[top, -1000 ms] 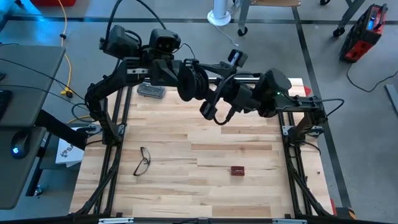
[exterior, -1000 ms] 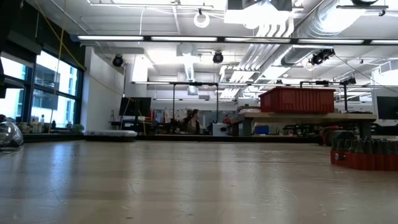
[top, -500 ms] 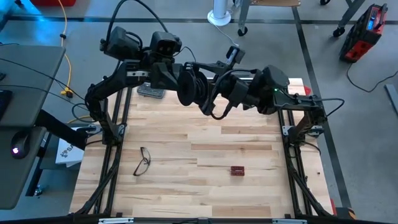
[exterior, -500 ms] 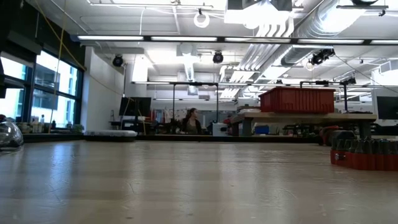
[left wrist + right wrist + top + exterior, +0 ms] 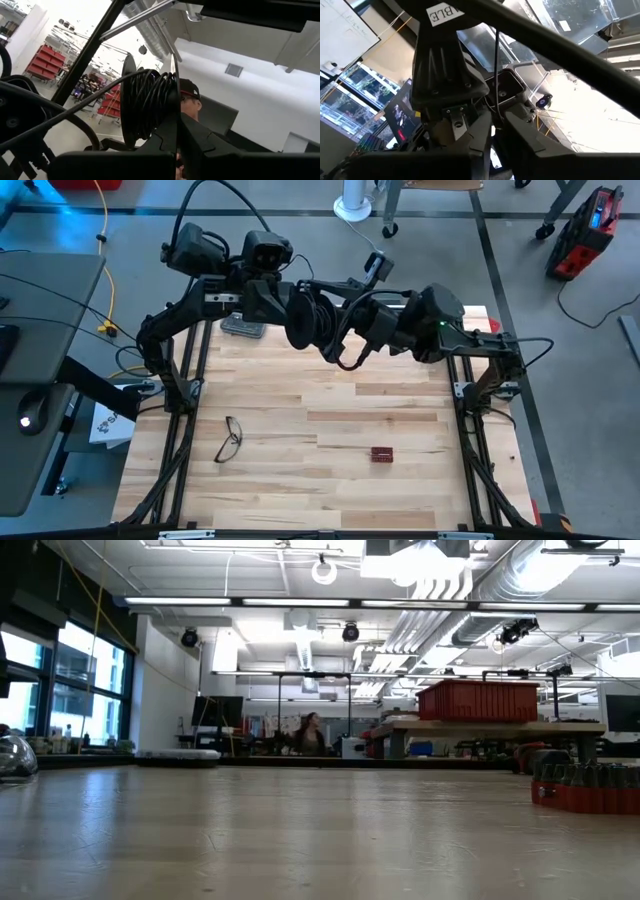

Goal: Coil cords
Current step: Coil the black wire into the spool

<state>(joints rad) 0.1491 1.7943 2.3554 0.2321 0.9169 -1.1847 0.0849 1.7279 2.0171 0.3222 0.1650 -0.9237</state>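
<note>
High view, upper centre: reel [image 5: 305, 315] with wound cord, clamped in clenched left gripper [image 5: 318, 320]. Right gripper [image 5: 345, 340] pinches the thin wire [image 5: 496, 65]. Step: winding. Next: another turn around the reel.

Quick headcount from where I'm standing: two dark robot arms over the table, one black reel [image 5: 303, 318] wound with thin dark wire [image 5: 150, 102] held up between them. On the wood there's one pair of eyeglasses [image 5: 230, 439], one small red block [image 5: 381, 454], and one grey flat gadget [image 5: 243, 327] at the far edge. One person [image 5: 309, 735] way back in the room.
</note>
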